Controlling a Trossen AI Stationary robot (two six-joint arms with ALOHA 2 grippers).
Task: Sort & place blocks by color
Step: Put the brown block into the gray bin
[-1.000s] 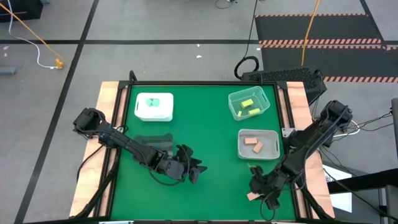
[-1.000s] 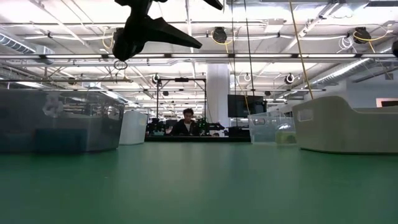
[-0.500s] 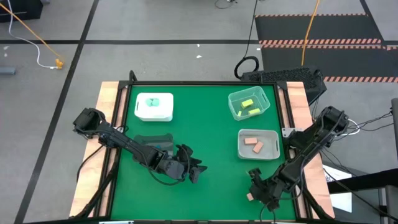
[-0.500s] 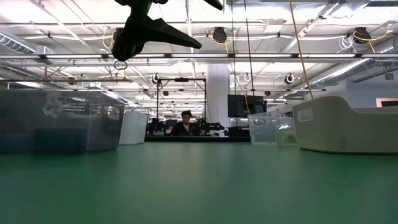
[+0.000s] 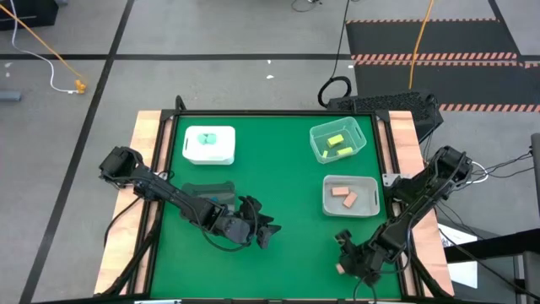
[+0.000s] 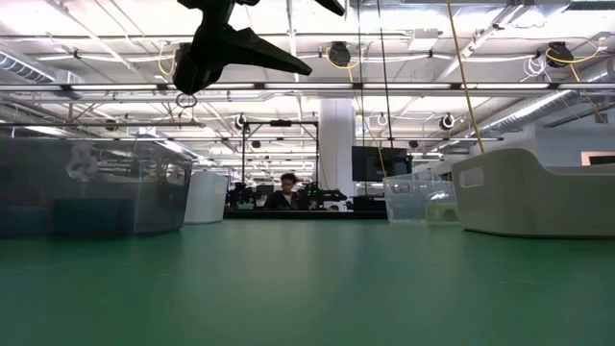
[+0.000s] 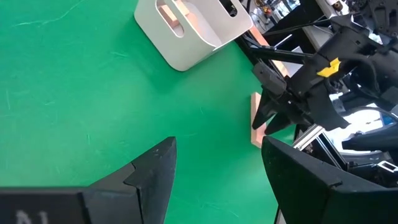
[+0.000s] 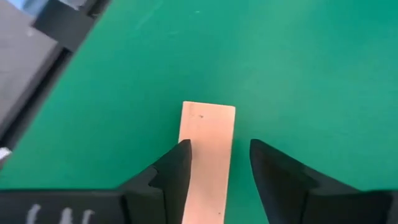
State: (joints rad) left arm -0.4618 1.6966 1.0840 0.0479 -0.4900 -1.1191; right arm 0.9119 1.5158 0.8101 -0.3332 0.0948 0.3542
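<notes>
A tan bar (image 8: pixel 208 155) lies flat on the green mat near the table's near right corner, small in the high view (image 5: pixel 339 268). My right gripper (image 8: pixel 214 165) is low over it, pointing steeply down, open, a finger along each long side. My left gripper (image 5: pixel 263 230) hangs open above the mat's near middle with nothing between its fingers; it also shows in the low view (image 6: pixel 240 48). Its wrist view shows the tan bar (image 7: pixel 257 121) under my right gripper (image 7: pixel 280 115). My right gripper straddles the tan bar's near part from above, fingers lying along it. One finger (image 8: pixel 177 165) stands right at the bar's long edge (image 8: pixel 185 140); I cannot tell whether it touches. The other finger (image 8: pixel 273 171) stands apart, green mat showing between. The bar lies flat on the mat.
A white tray (image 5: pixel 208 156) with a teal block stands at the far left. A clear tray (image 5: pixel 337 128) with yellow-green blocks is far right. A pale tray (image 5: pixel 350 209) with tan blocks is below it. Another clear tray (image 5: pixel 202 190) lies under my left arm. The mat's middle is open.
My right gripper has sunk toward the mat and shifted a little toward the table's left and near edge, coming down over the tan bar, and its wrist has rolled. The bar has stayed where it was.
</notes>
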